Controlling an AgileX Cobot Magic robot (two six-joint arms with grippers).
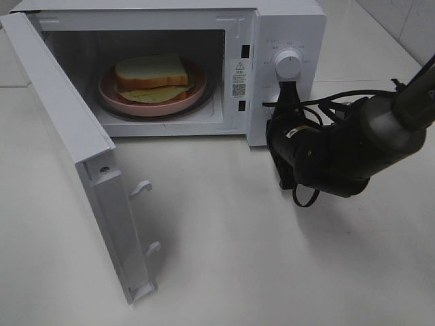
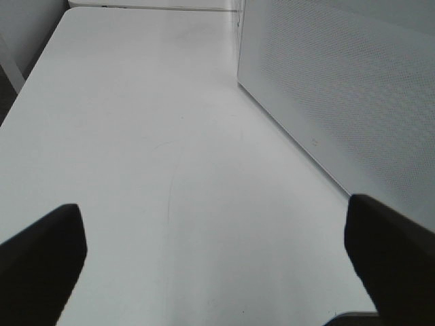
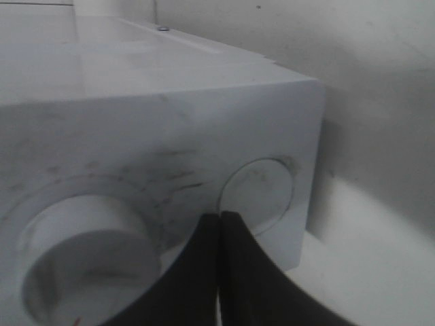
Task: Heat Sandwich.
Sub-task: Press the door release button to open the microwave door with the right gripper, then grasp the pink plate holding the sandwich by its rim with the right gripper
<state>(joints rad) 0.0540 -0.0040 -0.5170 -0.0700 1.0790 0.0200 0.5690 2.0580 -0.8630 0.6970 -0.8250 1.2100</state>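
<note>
Here, a white microwave (image 1: 285, 20) stands on a pale worktop (image 1: 272, 272) with its door (image 1: 61, 102) swung wide open. Inside, the sandwich (image 1: 151, 70) lies on a pink plate (image 1: 107, 89). The right end effector (image 1: 288, 92), fingers pressed shut and holding nothing, points at the control panel just below the upper knob (image 1: 288, 64). The left end effector (image 2: 216, 255) is spread wide and empty, well above the worktop beside a dotted white panel, probably the door's outer face. Loading looks done; heating has not begun. Next, a knob likely needs turning to set the time.
</note>
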